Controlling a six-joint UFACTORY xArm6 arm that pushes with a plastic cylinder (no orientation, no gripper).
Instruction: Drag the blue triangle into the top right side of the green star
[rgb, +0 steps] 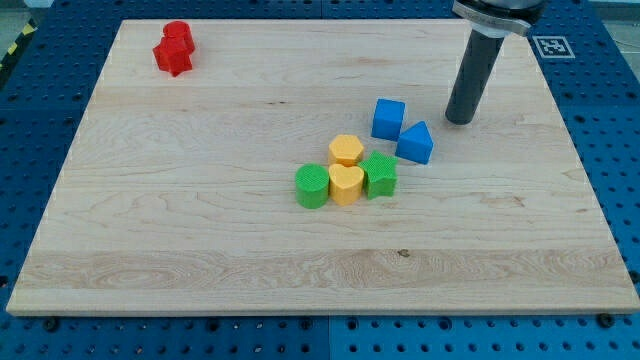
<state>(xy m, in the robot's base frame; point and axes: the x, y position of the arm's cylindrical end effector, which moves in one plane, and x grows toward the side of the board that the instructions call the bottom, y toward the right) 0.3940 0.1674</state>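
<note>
The blue triangle (416, 142) lies on the wooden board, just up and to the right of the green star (379, 175), with a small gap between them. My tip (459, 119) rests on the board up and to the right of the blue triangle, a short way off and not touching it. A blue cube (388, 118) sits right beside the triangle on its upper left.
A yellow hexagon (346, 150) and a yellow heart (346, 184) sit left of the green star, with a green cylinder (312, 186) further left. Two red blocks (174, 48) stand at the board's top left corner. The board (200, 230) lies on a blue pegboard table.
</note>
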